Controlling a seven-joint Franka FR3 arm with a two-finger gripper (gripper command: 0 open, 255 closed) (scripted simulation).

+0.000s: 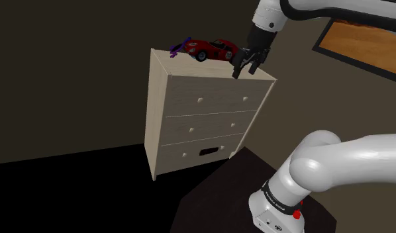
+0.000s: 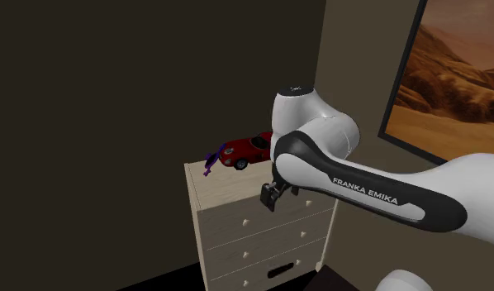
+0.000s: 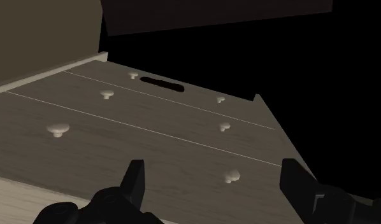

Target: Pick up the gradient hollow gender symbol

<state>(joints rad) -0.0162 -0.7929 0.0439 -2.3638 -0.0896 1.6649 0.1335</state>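
The gripper [image 1: 245,66] is being held open, fingers spread apart, at the dresser's [image 1: 203,112] front top edge. The purple gender symbol [image 1: 182,46] is being seen lying on the dresser top, near its rear corner, beside a red toy car [image 1: 212,48].

In the shoulder view we see the gender symbol [image 1: 181,46] atop the dresser [image 1: 203,109], just left of the toy car [image 1: 214,48], and the gripper [image 1: 246,71] right of both.

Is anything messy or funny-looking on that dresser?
Nothing is spilled or broken. One small oddity: the purple symbol at the back of the dresser top, right beside the red toy car, seems to stick up rather than lie flat.
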